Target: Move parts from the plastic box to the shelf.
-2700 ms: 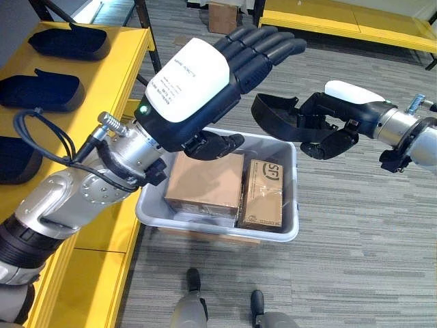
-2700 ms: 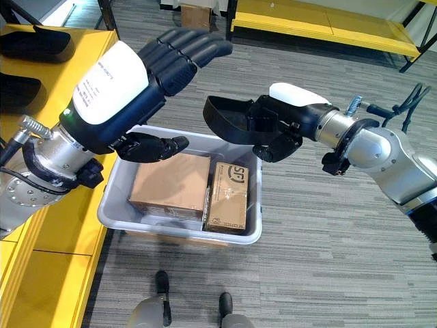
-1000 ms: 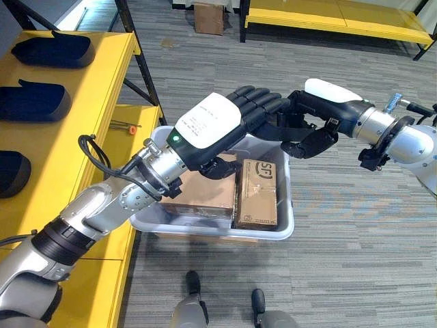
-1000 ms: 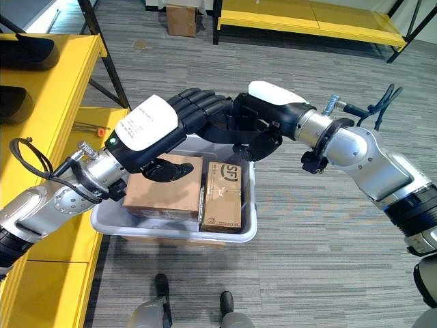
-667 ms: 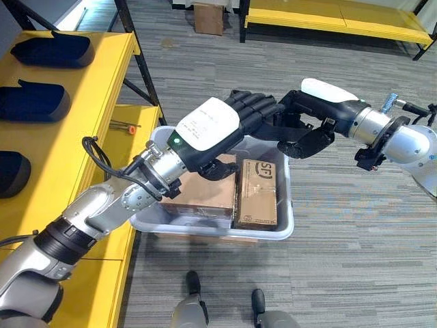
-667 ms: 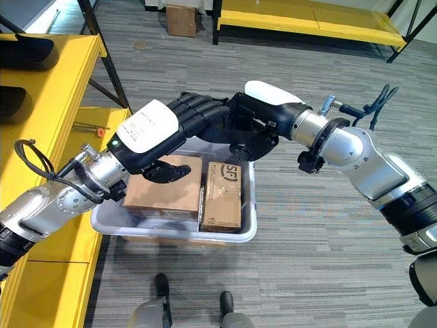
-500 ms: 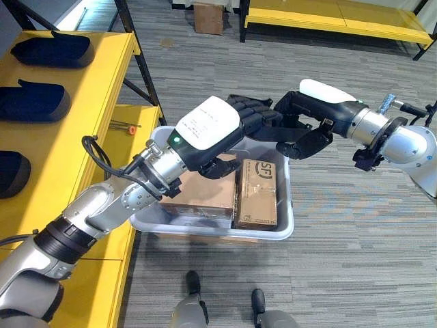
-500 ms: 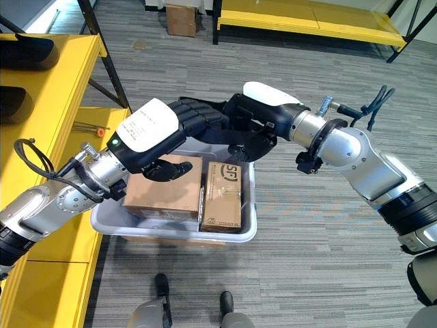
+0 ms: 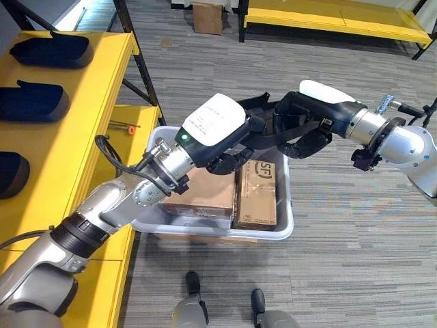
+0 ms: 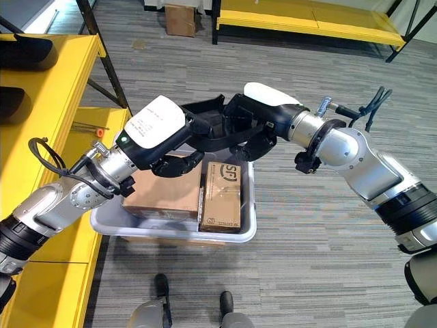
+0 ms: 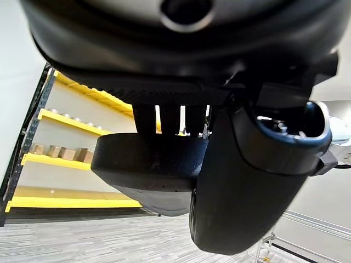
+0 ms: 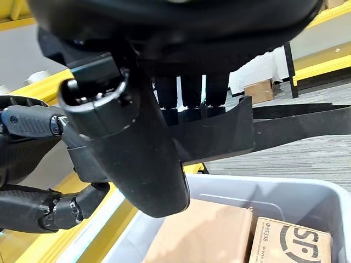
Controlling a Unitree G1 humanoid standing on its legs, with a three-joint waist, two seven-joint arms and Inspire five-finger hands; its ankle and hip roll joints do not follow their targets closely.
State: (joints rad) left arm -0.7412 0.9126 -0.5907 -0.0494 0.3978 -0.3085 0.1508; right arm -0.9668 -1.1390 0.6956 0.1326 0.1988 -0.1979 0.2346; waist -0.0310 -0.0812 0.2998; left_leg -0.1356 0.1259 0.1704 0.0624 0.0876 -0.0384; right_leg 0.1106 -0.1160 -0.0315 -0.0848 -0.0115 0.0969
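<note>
Both my hands meet above the grey plastic box [image 9: 283,225], which sits on a brown carton just beside the yellow shelf [image 9: 95,89]; between them is one black part [image 10: 205,117], a shallow moulded tray-like piece, held in the air over the box's far half. My right hand [image 10: 256,123] has its fingers curled over the part's rim and its thumb pressed against the underside, so it grips the piece firmly; in the right wrist view the fingers [image 12: 192,93] hook over the black edge [image 12: 219,137] with the box and its cartons below. My left hand [image 9: 222,133] comes in from the shelf side; its fingers wrap over the other end of the same part, and in the left wrist view the thumb [image 11: 247,186] closes under the dark curved shell [image 11: 148,164] while the fingers sit behind it; so this hand also has hold of it. Inside the box lie two brown cartons, a large plain carton [image 9: 205,195] on my left and a narrower printed carton [image 9: 258,195] on my right, side by side and touching. On the shelf's top level three more black parts [image 9: 31,102] rest in a row, well apart from the one in my hands; a further yellow shelf [image 9: 328,17] stands across the carpet.
</note>
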